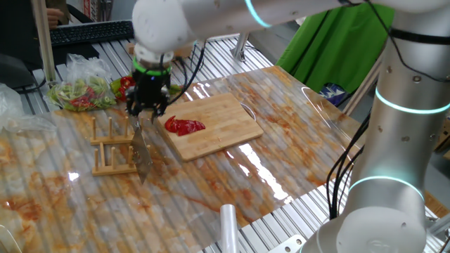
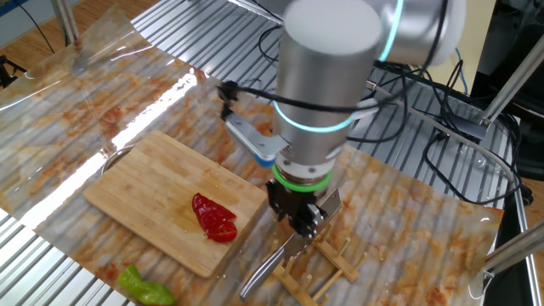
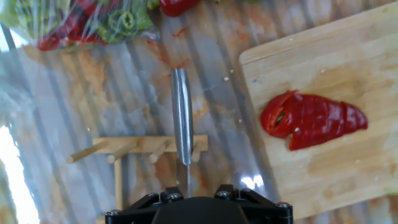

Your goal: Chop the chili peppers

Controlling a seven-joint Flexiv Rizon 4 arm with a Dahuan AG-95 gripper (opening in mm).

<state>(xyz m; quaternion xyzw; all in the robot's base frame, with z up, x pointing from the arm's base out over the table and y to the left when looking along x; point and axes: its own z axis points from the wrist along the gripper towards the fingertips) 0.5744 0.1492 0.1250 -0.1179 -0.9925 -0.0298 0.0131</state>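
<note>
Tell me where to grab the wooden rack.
Probably by one upright peg of the wooden rack, with the fingers coming straight down from above: the pegs stand thin and vertical, easy to straddle, while the base bars lie flat and low.

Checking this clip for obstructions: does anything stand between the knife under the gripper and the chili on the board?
Nothing visible does. The gripper is open above the knife in the wooden rack, beside the cutting board; the chili lies uncovered.
</note>
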